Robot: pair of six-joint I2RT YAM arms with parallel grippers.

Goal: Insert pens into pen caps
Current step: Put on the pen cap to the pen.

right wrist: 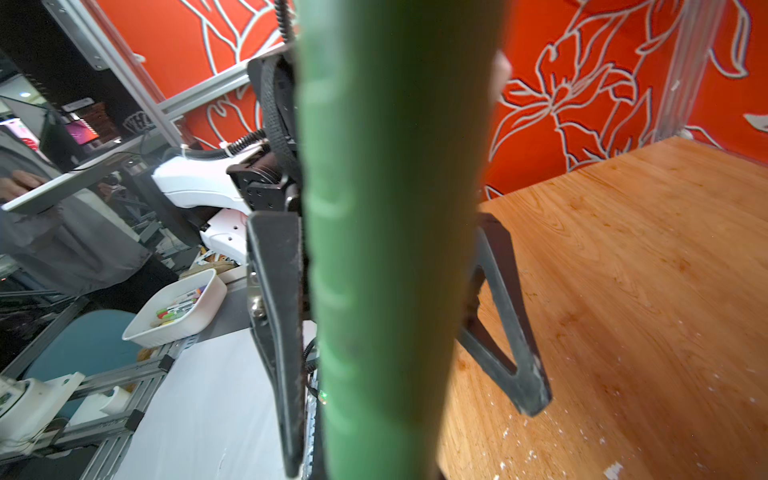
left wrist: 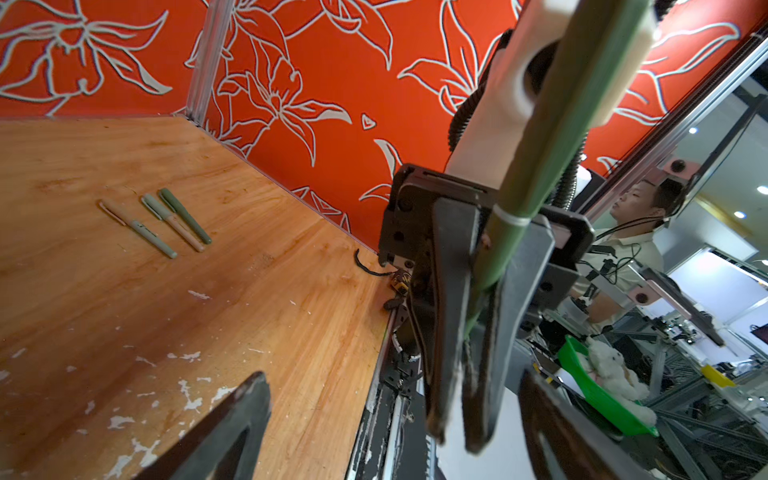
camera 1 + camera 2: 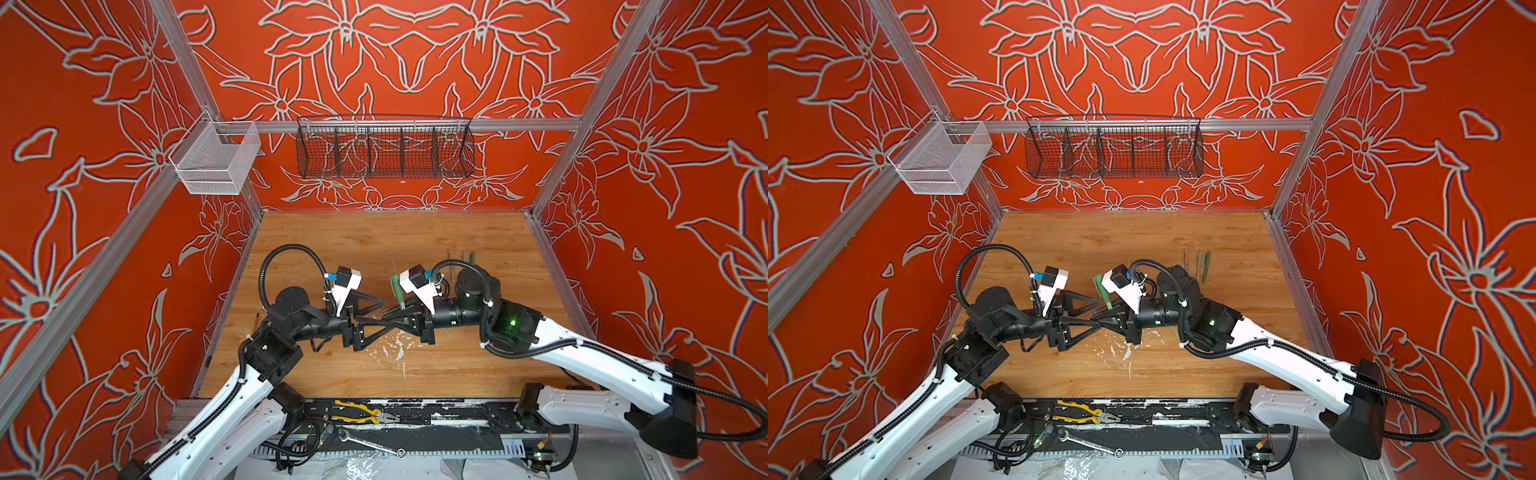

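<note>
**Fig. Two arms meeting above the middle of the scuffed wooden tabletop.**

The right claw is clenched on a slender green plastic pen. It grips low on the shaft, so most of the length rises free and tilts toward the far wall. This hold leaves the upper part open to the opposing arm.

The left claw stands released. Its black triangular fingers are spread wide to either side of the right claw's tips. They touch nothing that can be made out.

In the left wrist view a pale ring circles the held pen partway along. It probably marks the seam where cap meets barrel. Whether the cap is fully seated cannot be told.

Three further pens, in green and tan, lie parallel and side by side toward the far right of the tabletop, well apart from the claws. In the top left view the right arm's cable partly hides them. Two show a colour break that suggests a fitted cap, and no loose cap is in view.

The row probably keeps finished pieces clear of the working area. By this reading the held pen is the last, and it remains to be laid beside the row.
</note>
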